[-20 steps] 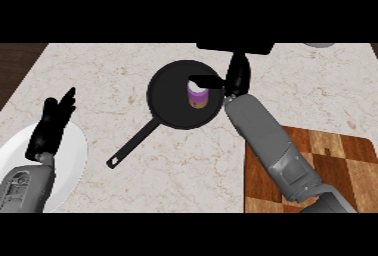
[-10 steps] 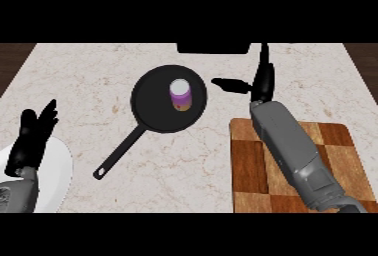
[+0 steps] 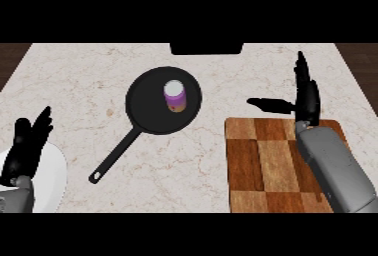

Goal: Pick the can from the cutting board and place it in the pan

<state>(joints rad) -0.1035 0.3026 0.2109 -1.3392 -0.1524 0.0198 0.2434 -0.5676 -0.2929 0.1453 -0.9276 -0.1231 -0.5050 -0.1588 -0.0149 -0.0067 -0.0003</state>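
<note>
Head view: your right hand (image 3: 306, 102) is released; the purple can (image 3: 175, 95) in the black pan (image 3: 148, 114) seems light, stiff; grasp its sides.

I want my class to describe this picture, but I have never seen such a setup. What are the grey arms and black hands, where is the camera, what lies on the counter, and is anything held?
This is a humanoid robot at a marble kitchen counter. The one view is as from its head, looking steeply down, so only its forearms and hands show, coming in from the lower edge. The right hand is open near the far end of a wooden cutting board. The left hand rests open at the lower left, by a white plate. A black pan lies mid-counter with a purple can standing in it. Neither hand holds anything.
</note>
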